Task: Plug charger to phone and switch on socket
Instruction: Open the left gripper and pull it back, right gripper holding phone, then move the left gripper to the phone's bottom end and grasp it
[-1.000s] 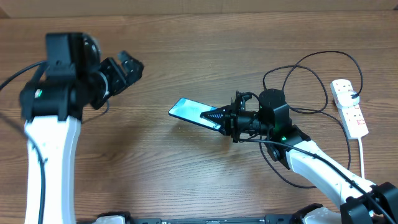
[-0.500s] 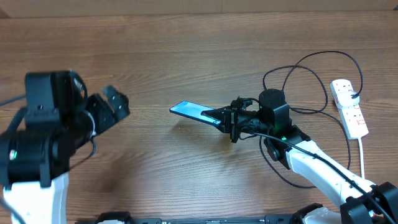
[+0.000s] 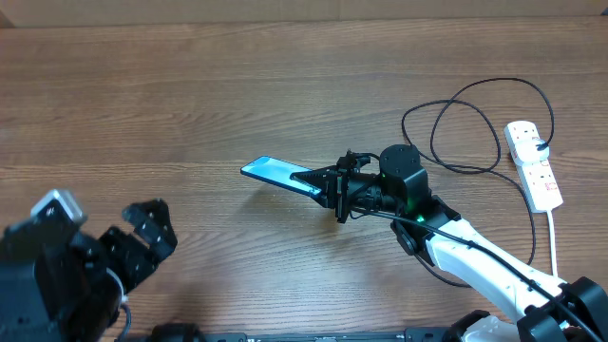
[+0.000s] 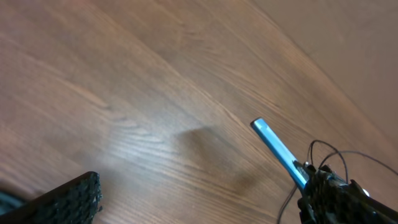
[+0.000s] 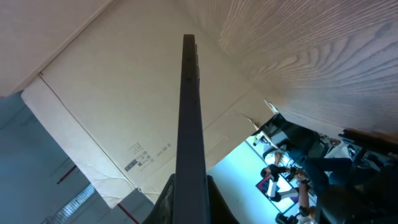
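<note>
We see L hand (image 3: 144,226) low-left, fingers spread wide, empty. Phone (image 3: 271,172) mid-bench (image 3: 285,76), tilted up off the wood, R hand (image 3: 312,179) clamped on its right end. Charger (image 3: 501,80) cable loops near socket (image 3: 534,176), far right

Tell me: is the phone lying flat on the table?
No, lifted and tilted. The right gripper clamps one end of the phone; its shadow falls apart on the table.

Phone (image 5: 188,118) edge-on: thin dark slab running from bottom centre to near top. Gripper (image 5: 188,198) clamps its lower end, fingers (image 5: 164,204) on both sides. Wood table (image 5: 311,56) upper right. Beige cardboard (image 5: 93,112) left.
</note>
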Motion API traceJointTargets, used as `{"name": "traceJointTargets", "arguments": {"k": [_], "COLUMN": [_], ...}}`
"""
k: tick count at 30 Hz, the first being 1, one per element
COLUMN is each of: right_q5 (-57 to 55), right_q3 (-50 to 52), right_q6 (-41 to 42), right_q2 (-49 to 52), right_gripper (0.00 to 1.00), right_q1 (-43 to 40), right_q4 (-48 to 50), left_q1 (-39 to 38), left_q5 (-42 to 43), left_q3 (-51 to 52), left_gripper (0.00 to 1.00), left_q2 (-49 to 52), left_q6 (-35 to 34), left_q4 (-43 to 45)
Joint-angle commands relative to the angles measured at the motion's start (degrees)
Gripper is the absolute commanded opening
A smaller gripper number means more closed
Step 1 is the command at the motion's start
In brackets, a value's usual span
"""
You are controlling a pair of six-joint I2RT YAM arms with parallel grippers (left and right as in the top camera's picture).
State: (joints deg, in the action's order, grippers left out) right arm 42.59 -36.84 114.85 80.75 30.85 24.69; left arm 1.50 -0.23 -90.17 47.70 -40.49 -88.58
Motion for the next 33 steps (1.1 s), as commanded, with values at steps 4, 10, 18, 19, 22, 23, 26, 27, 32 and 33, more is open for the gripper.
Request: {"name": "traceJointTargets", "arguments": {"k": [4, 10, 18, 19, 22, 23, 26, 27, 32, 33], "right_q5": [1.55, 2.49, 2.47, 2.47, 2.47, 2.47, 2.40, 2.38, 1.70, 1.49], "right_q3": [-1.16, -1.16, -1.16, -1.16, -1.16, -1.16, -1.16, -1.16, -1.16, -1.16], "right_q6": [0.63, 0.59, 0.17, -0.07, -0.94, -0.90, -0.90, -0.90, -0.90, -0.90], "right_q2": [-0.46, -0.46, -0.46, -0.46, -0.46, -0.46, -0.46, -0.46, -0.46, -0.46], "right_gripper": [0.04, 0.04, 0.04, 0.04, 0.04, 0.04, 0.04, 0.04, 0.04, 0.04], "right_q1": [0.37, 0.37, 0.37, 0.37, 0.37, 0.37, 0.37, 0.37, 0.37, 0.46], "right_q4": [0.94, 0.94, -2.58, -3.54, -4.44, -4.31, -2.89, -2.45, -2.25, -2.25], "left_q1": [-0.02, -0.02, -0.02, -0.02, -0.02, -0.02, -0.13, -0.13, -0.70, -1.07], "left_q5": [-1.68, 8.92, 24.92, 25.70, 28.09, 29.07, 31.89, 33.03, 37.64, 37.94], "left_q3": [1.16, 11.13, 28.22, 29.57, 32.46, 33.35, 35.71, 36.57, 39.78, 40.02], "left_gripper": [1.00, 1.00, 0.99, 1.00, 1.00, 1.00, 1.00, 1.00, 1.00, 1.00], "left_q2": [-0.79, -0.79, -0.63, -0.52, 0.20, 0.46, 1.81, 2.38, 6.80, 7.74], "left_q6": [-6.45, -9.75, -22.86, -25.64, -30.40, -30.95, -31.32, -31.89, -34.97, -34.97], "left_q4": [-1.18, 5.18, 20.26, 21.31, 24.06, 25.24, 28.22, 29.09, 33.68, 34.75]}}
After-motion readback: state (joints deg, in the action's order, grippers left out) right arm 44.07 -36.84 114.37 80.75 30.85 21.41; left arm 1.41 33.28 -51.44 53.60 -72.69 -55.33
